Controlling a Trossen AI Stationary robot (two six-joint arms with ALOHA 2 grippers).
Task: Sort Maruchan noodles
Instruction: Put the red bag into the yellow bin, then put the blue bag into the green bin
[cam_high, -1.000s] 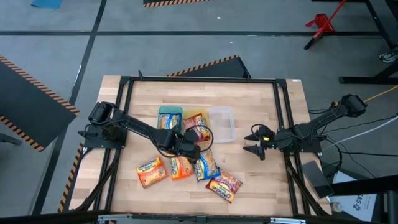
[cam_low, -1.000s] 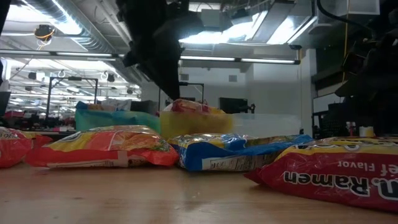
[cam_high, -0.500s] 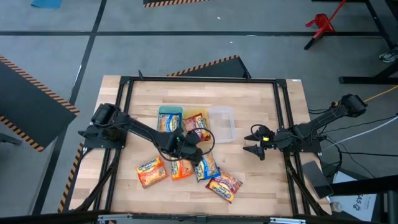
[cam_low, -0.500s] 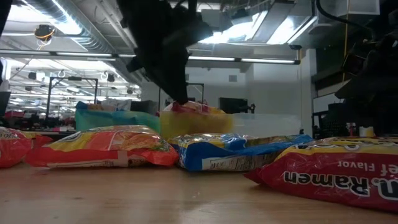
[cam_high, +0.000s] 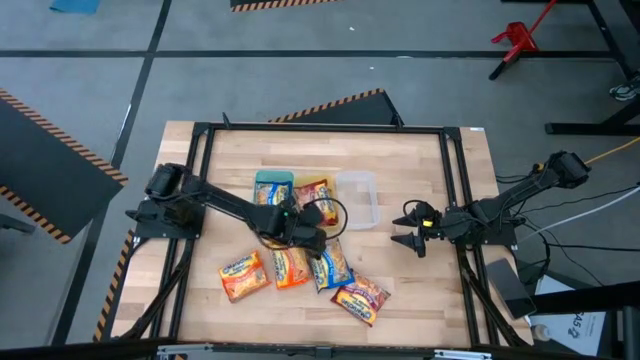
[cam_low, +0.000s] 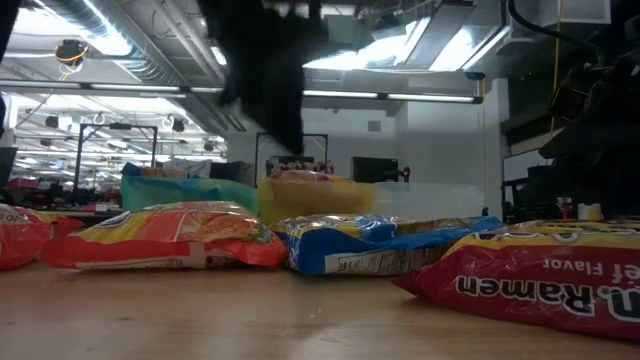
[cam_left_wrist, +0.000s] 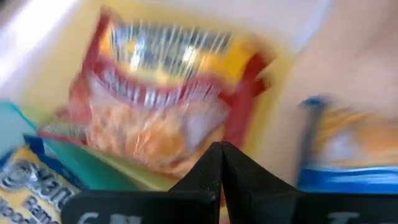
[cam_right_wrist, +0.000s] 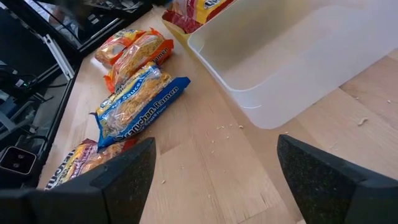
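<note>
My left gripper is shut and hovers just above the near-left corner of the yellow tray, touching nothing; in the low view it hangs over that tray. A red Maruchan packet lies in the yellow tray. A blue-yellow packet lies in the green tray. Two orange packets, a blue one and a red one lie flat on the table. My right gripper waits open to the right of the clear tray.
The three trays stand side by side mid-table, the clear one holding nothing. Loose packets crowd the near middle of the table. A black frame rail borders the table top. Bare wood lies at the far side and the near left.
My left gripper has stayed almost in place over the yellow tray. The red packet, which stuck up out of the tray under the fingertips, now lies lower and flatter in it.
</note>
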